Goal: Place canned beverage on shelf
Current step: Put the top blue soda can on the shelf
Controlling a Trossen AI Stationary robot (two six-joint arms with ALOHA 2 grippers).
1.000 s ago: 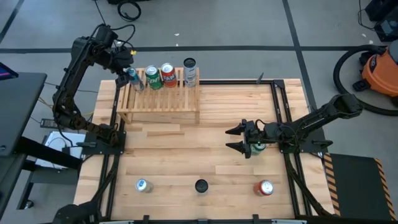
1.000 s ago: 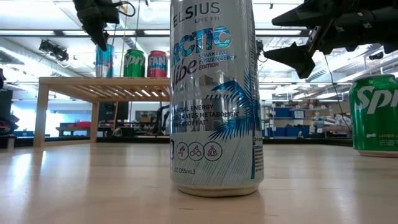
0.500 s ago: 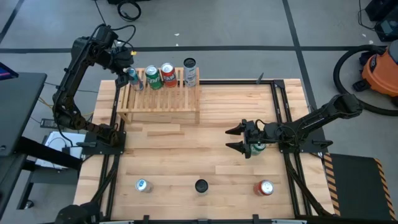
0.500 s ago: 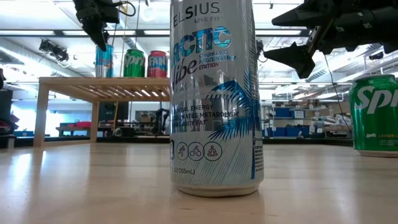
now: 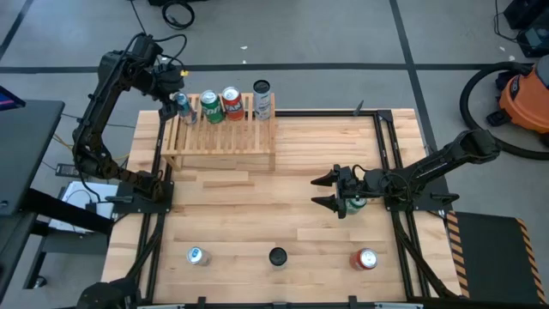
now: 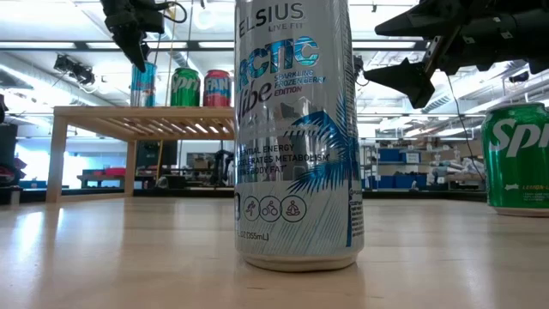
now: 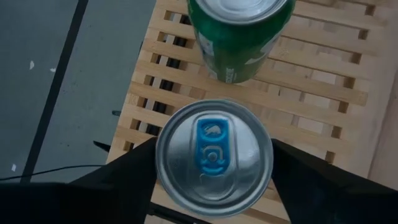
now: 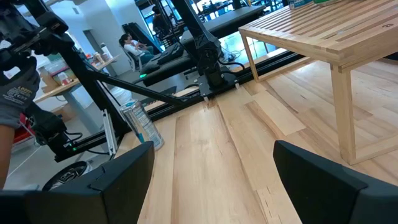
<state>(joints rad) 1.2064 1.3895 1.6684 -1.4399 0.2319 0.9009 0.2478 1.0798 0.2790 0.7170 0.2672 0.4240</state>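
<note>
Your left pincer sits over the blue-tabbed can, which stands on the shelf at its end slats, just beside the green can. The fingers flank the can closely; whether they grip it or have just let go, you cannot tell from here. If you lift away before the pads clear, you could drag the can off the shelf edge or knock it into the green can. Your right pincer hangs wide and holds nothing, out over the bench, well apart from the shelf, near a green can on the bench.
</note>
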